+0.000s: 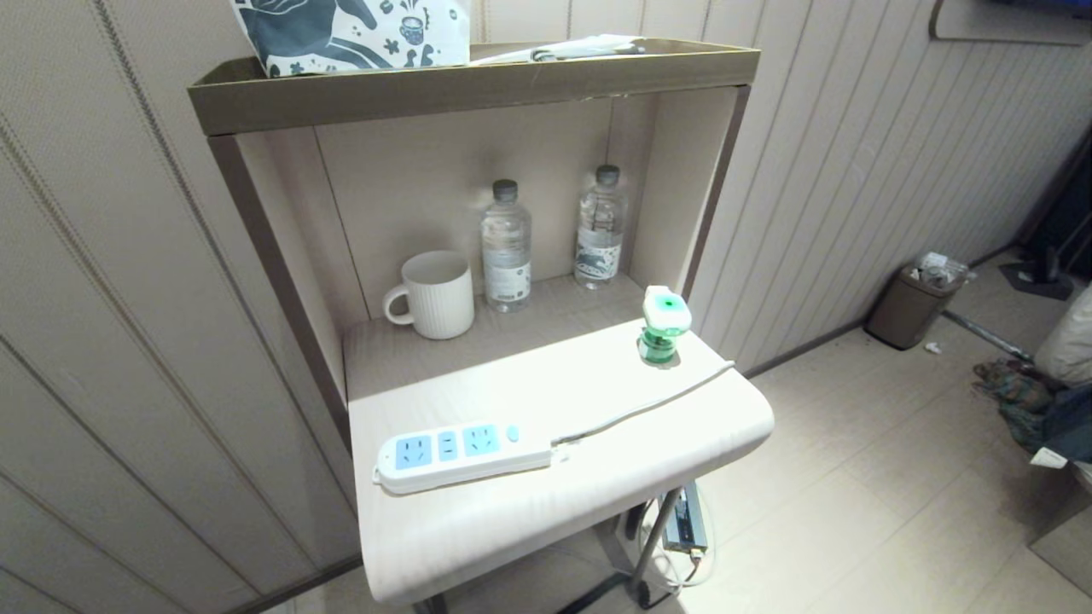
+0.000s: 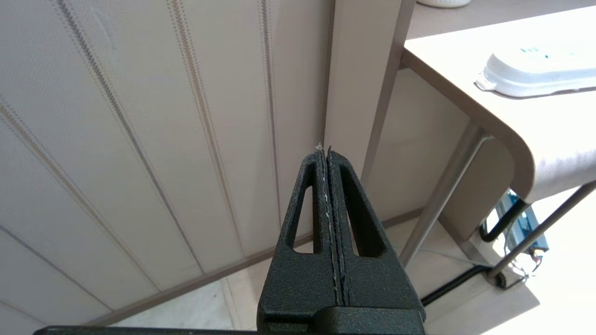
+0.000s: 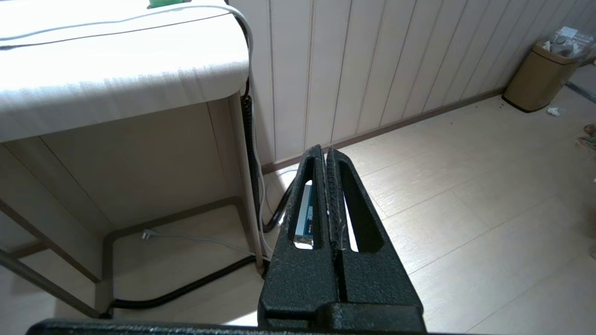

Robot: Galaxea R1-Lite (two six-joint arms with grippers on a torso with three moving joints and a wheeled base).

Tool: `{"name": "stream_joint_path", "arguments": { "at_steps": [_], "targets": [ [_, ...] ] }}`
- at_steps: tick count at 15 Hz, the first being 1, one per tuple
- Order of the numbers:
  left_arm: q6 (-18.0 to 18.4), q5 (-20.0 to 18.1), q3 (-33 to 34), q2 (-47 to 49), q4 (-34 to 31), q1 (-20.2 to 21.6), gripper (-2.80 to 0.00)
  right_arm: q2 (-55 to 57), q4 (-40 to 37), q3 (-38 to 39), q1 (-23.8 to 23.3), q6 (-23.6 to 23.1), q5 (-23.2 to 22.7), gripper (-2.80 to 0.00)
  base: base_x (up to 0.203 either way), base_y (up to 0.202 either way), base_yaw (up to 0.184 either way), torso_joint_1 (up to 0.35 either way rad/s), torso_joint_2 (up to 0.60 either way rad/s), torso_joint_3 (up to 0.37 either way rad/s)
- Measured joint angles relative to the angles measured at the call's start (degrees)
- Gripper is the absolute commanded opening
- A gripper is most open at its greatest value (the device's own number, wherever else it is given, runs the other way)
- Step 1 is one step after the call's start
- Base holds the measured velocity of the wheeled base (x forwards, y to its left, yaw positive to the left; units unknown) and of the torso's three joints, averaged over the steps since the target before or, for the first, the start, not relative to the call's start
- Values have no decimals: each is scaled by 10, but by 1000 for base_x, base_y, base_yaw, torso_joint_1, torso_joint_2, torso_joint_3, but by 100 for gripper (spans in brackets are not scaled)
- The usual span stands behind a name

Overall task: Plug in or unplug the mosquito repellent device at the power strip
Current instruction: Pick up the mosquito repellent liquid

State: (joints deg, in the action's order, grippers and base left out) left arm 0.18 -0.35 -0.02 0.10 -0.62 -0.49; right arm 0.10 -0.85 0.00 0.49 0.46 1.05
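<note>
Ribbed, pale panelled wall [image 1: 102,341] fills the nine o'clock side of the head view, its vertical grooves running to a light plank floor. Against it stands a niche-style stand with a brown-edged top shelf [image 1: 478,81] at twelve o'clock, carrying a patterned blue-and-white bag [image 1: 350,34]. In the recess below, from the left, sit a white fluted mug [image 1: 433,294] and two clear water bottles [image 1: 506,246] with grey caps. The rounded, matte, wood-grain tabletop [image 1: 478,520] juts forward, brightly lit. On it, toward seven o'clock of centre, lies the power strip [image 1: 461,454], a long smooth white bar with light-blue socket faces and a round blue button; its thin white cord [image 1: 648,405] trails toward three o'clock and over the edge. The mosquito repellent device [image 1: 664,328] stands upright near the table's far right corner, white rounded head over a translucent green bottle, well apart from the strip and not plugged in. At three o'clock a brown bin [image 1: 913,305] sits on the floor by the wall. Neither arm enters the head view. The left gripper [image 2: 325,149], black and grainy, hangs below table level with its fingers pressed together, holding nothing; the right gripper [image 3: 324,150] is likewise closed and empty, low beside the table leg.
</note>
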Motion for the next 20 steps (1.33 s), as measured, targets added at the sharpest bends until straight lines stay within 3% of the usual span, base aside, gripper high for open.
{"name": "stream_joint_path", "arguments": {
  "at_steps": [12,20],
  "targets": [
    [0,0,-1,0,0,0,-280,0,0,0,0,0,0,-280,1,-8,160,2,3,3],
    [0,0,0,0,0,0,-280,0,0,0,1,-1,0,-280,0,0,0,0,0,0]
  ]
}}
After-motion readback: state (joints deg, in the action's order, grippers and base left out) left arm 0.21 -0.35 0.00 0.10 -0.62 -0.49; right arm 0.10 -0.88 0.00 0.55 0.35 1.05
